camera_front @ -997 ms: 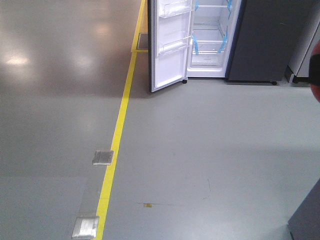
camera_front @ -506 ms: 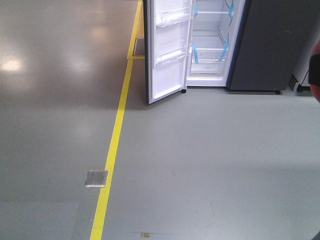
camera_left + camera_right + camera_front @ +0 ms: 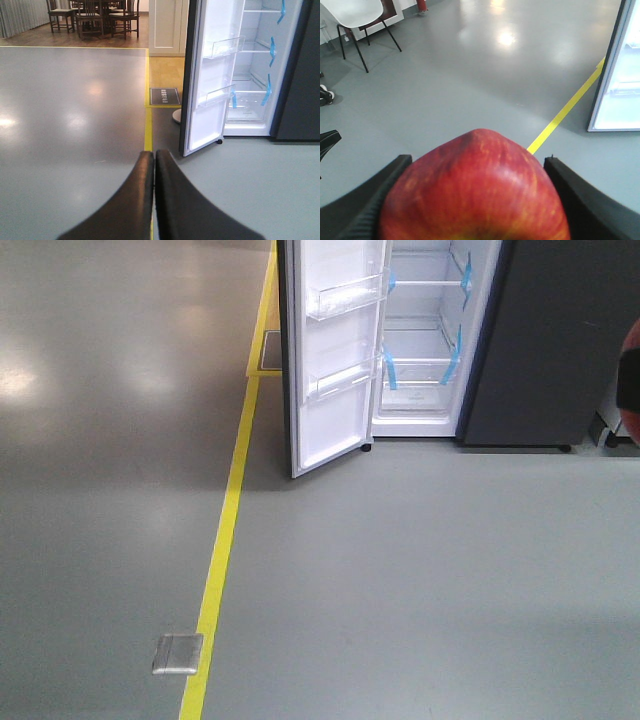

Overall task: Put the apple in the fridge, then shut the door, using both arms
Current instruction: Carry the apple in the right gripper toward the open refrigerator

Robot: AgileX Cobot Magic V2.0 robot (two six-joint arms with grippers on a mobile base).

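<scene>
The fridge (image 3: 430, 350) stands straight ahead across the grey floor, white inside with shelves and blue tape strips. Its door (image 3: 335, 360) hangs wide open to the left, white inner face and clear bins showing. The left wrist view shows the same door (image 3: 207, 85) and fridge (image 3: 250, 75) ahead to the right. My left gripper (image 3: 154, 156) is shut, its dark fingers pressed together with nothing between them. My right gripper (image 3: 477, 161) is shut on the red apple (image 3: 475, 195), which fills the gap between its black fingers. The apple (image 3: 631, 380) also shows at the right edge of the front view.
A yellow floor line (image 3: 225, 530) runs past the door's free edge, with a metal floor plate (image 3: 178, 653) on it. A dark grey unit (image 3: 555, 340) adjoins the fridge on the right. A white chair (image 3: 355, 15) and wooden chairs (image 3: 95, 15) stand far off.
The front view has advanced toward the fridge, which now looks larger and lower in frame. The floor plates have slid down the frame. The apple stays held at the right edge.
</scene>
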